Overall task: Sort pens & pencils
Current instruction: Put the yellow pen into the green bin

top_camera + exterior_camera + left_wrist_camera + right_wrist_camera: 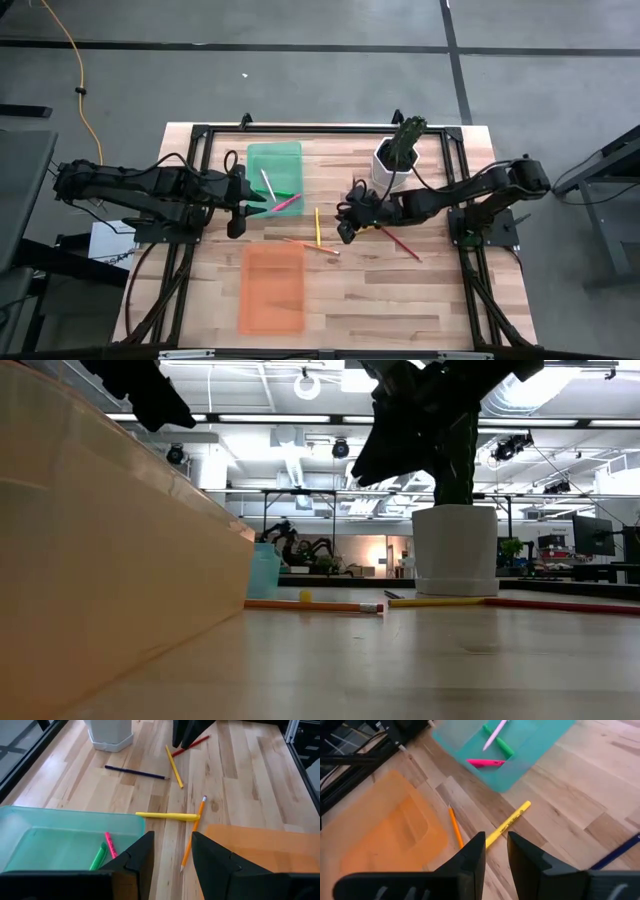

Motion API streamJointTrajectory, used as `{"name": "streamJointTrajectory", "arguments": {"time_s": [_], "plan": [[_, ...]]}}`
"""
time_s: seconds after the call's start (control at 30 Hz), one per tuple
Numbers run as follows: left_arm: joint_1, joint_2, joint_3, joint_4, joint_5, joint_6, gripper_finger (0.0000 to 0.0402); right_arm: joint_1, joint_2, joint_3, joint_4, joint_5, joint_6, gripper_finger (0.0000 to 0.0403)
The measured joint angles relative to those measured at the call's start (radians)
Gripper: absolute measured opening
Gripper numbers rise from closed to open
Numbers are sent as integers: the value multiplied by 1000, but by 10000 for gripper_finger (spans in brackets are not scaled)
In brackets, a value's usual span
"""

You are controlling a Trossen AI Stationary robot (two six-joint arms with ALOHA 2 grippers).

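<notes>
Three pens, pink, green and whitish, lie in the green tray. A yellow pen lies flat on the table, and an orange pencil lies under its near end. Farther right lie a yellow-orange pencil, a dark pencil and a red pencil. My right gripper hovers open above the yellow pen, touching nothing. My left gripper waits open over the green tray's left edge.
An orange tray lies at the table's near middle; its wall fills the left of the low view. A white pot with a dark green plant stands at the far right. Bare wood lies between the trays and the pencils.
</notes>
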Motion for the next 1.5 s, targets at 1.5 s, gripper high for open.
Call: {"name": "streamJointTrajectory", "arguments": {"time_s": [1.5], "plan": [[0, -1, 0, -82, 47, -45, 119, 29, 291, 382, -316, 70, 255, 57]]}}
